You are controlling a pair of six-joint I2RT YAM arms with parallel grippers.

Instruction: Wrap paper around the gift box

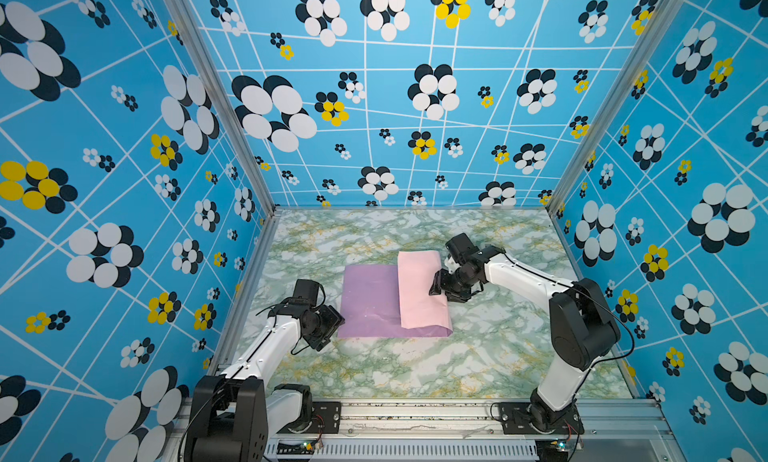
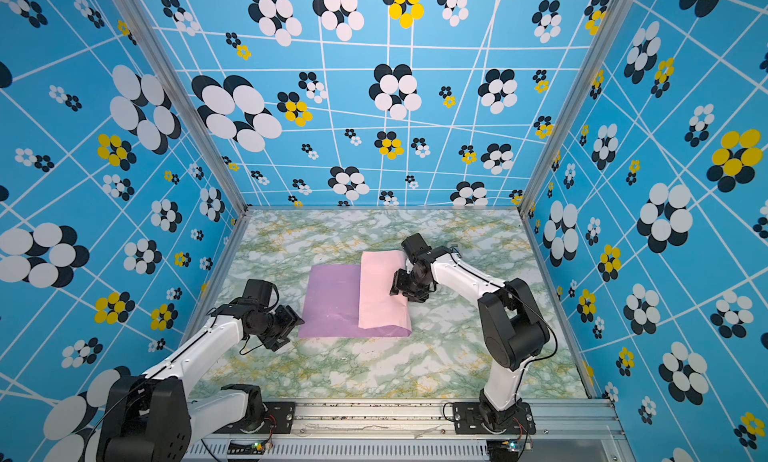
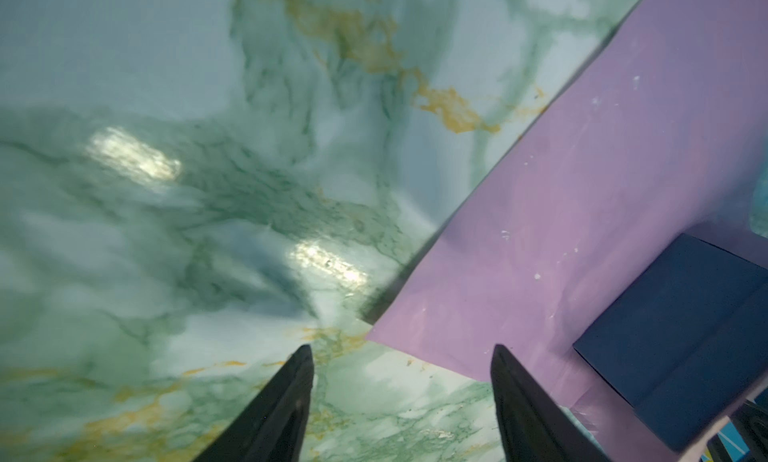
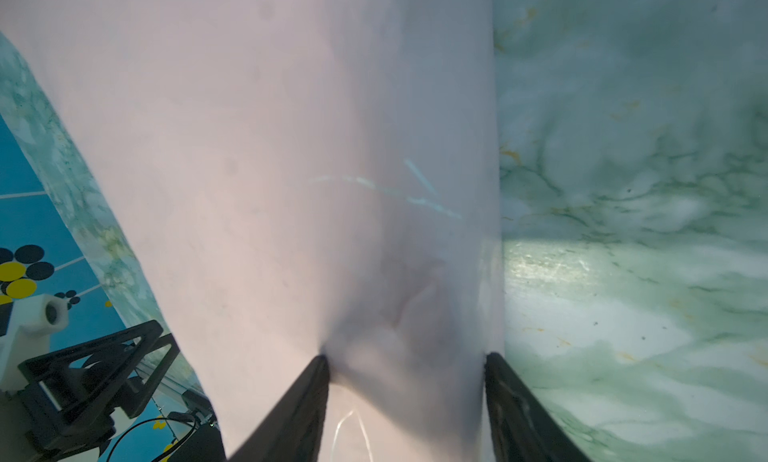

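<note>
Paper [image 1: 370,302] flap folded leftward, left hand [image 3: 401,402] open, right hand [image 4: 405,402] straddling paper.

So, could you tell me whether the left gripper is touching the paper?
Apart: the left wrist view shows the left gripper open, with marble table between its fingertips and the paper.

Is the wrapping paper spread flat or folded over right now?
Folded over. The paper lies lilac side up on the left, while its right part is turned over, showing the pale pink face.

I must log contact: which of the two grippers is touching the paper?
The right gripper: its spread fingers press the pink flap of the paper. The left gripper stands open beside the lilac edge, apart.
</note>
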